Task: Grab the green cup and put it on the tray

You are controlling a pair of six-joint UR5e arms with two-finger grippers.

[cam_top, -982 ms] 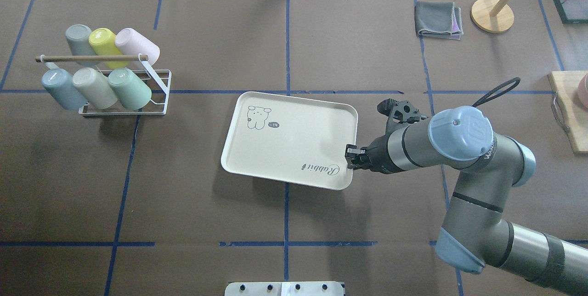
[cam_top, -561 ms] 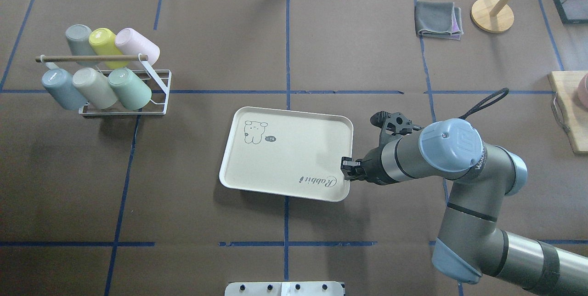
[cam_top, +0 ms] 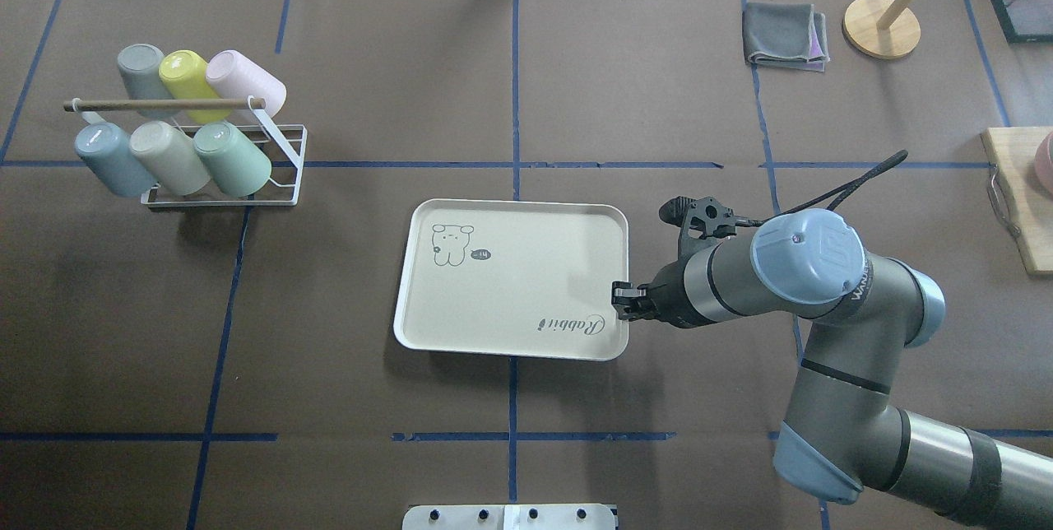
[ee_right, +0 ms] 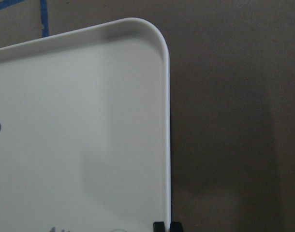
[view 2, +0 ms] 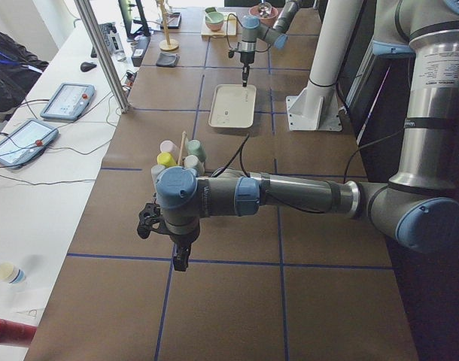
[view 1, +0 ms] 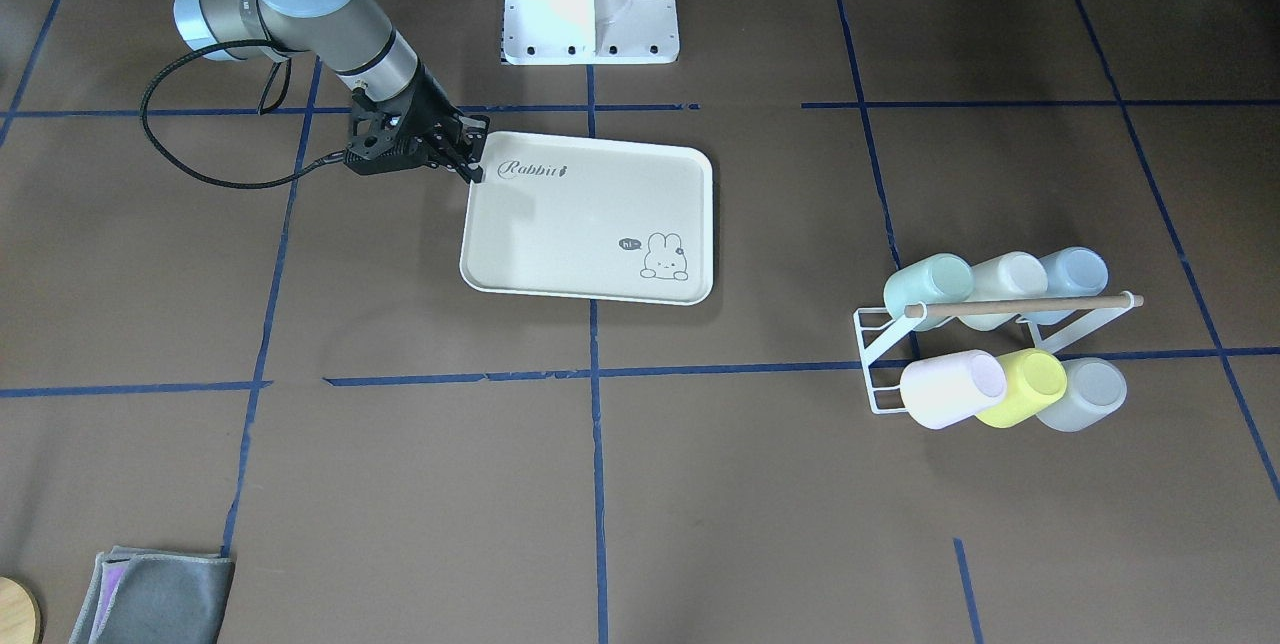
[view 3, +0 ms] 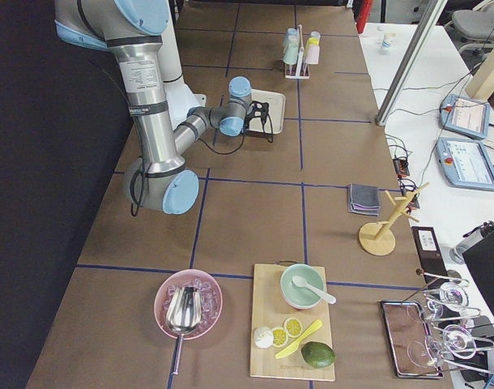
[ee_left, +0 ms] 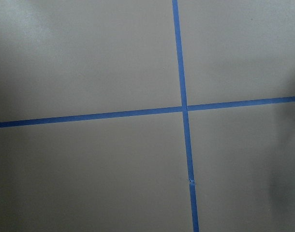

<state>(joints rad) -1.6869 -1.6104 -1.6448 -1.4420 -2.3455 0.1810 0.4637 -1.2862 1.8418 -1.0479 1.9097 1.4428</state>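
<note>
The green cup (cam_top: 233,158) lies on its side in the white wire rack (cam_top: 284,184) at the far left, rightmost in the row nearer the robot; it also shows in the front view (view 1: 928,286). The cream tray (cam_top: 526,283) with "Rabbit" script is held just above the table's middle. My right gripper (cam_top: 619,299) is shut on the tray's right rim near the script, as the front view (view 1: 472,164) and right wrist view (ee_right: 167,226) show. My left gripper (view 2: 180,259) shows only in the exterior left view, over bare table; I cannot tell if it is open or shut.
The rack also holds yellow (cam_top: 185,73), pink (cam_top: 247,79), grey, blue and beige cups under a wooden bar. A folded grey cloth (cam_top: 786,34) and a wooden stand (cam_top: 880,26) sit far right. A cutting board (cam_top: 1016,201) lies at the right edge.
My right gripper has drawn the tray toward the robot and turned it, so it is now held nearly square to the tape lines. The cups have not moved.
</note>
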